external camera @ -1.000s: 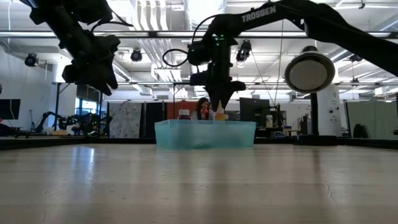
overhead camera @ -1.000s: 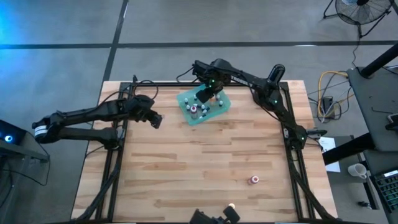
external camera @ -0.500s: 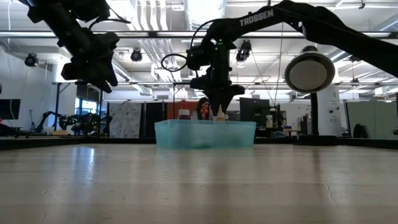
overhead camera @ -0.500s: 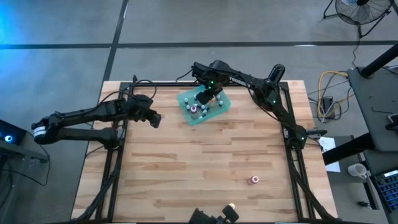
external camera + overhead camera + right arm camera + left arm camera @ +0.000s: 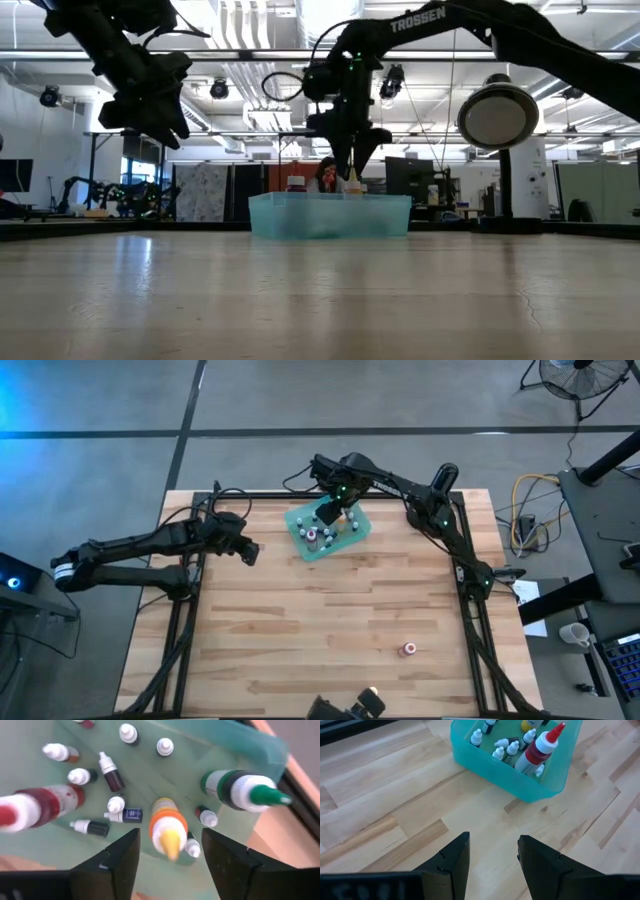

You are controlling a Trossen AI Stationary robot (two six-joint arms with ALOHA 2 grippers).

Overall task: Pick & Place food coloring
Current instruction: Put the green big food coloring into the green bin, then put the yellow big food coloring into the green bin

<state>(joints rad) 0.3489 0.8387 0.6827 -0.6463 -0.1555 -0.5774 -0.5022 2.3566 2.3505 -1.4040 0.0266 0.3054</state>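
Release looks done: your right gripper (image 5: pixel 167 857) stands open, empty, above the orange-capped bottle (image 5: pixel 167 827) in the teal tray (image 5: pixel 352 536). Lift straight up so you don't clip neighbouring bottles.

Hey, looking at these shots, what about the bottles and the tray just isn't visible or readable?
- Labels on the small bottles: too small and blurred in the right wrist view.
- Bottle count in the teal tray: the right gripper covers part of it in the high view.
- Tray contents in the low view: the tray wall hides all but a few tops.
- Item near the table's front edge: partly behind dark equipment in the high view.
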